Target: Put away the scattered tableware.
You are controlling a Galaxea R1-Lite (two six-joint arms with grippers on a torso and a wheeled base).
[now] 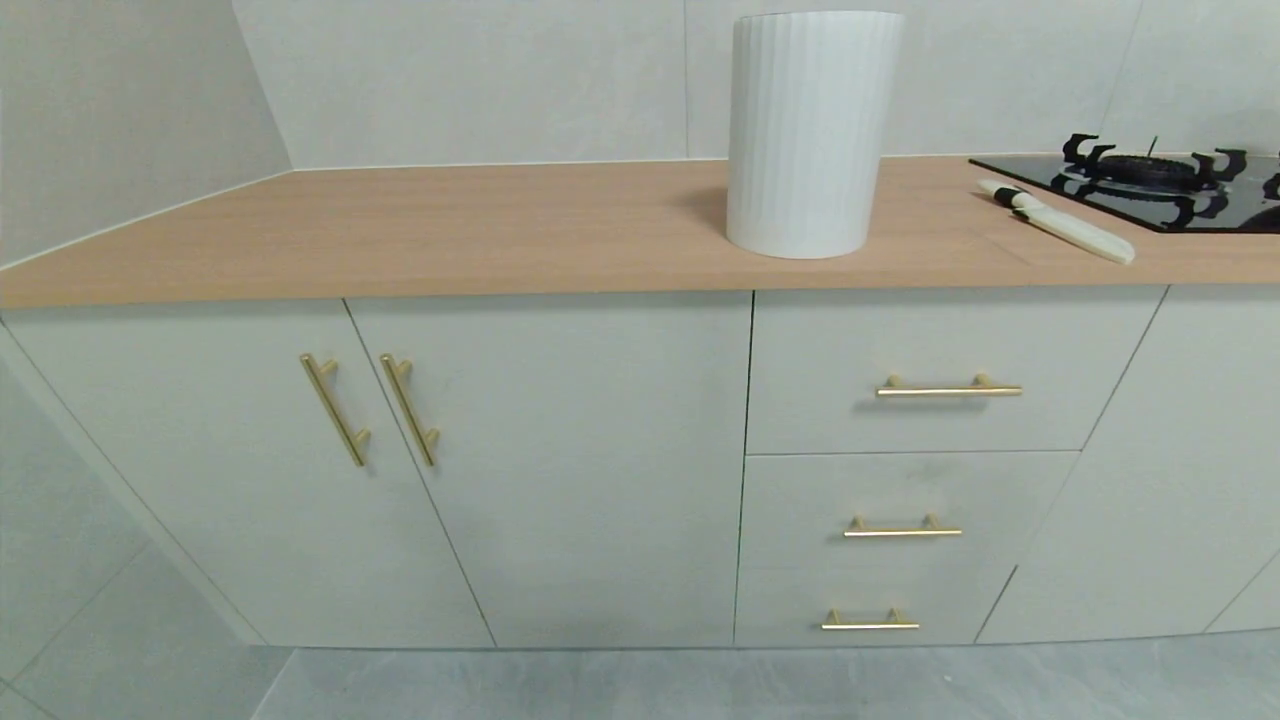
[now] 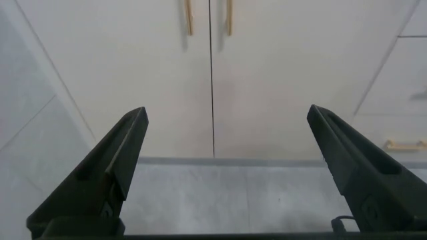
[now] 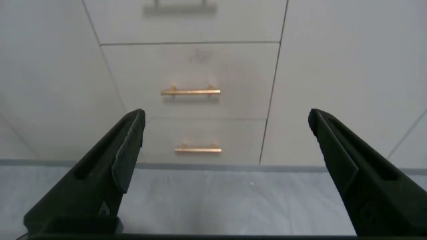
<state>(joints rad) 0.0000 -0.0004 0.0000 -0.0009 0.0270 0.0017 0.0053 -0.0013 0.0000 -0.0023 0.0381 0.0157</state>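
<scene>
A knife [image 1: 1058,221] with a cream blade and a black-and-cream handle lies on the wooden countertop [image 1: 450,225], at its right end beside the stove. A tall white ribbed holder [image 1: 805,130] stands upright on the counter, to the knife's left. My left gripper [image 2: 227,117] hangs open low in front of the cabinet doors, nothing between its fingers. My right gripper [image 3: 227,120] is open too, low in front of the drawers, holding nothing.
A black gas stove [image 1: 1150,185] sits at the counter's far right. Below are two cabinet doors with gold handles [image 1: 370,408] and a stack of three drawers [image 1: 900,460]. The grey tiled floor [image 1: 700,685] lies in front.
</scene>
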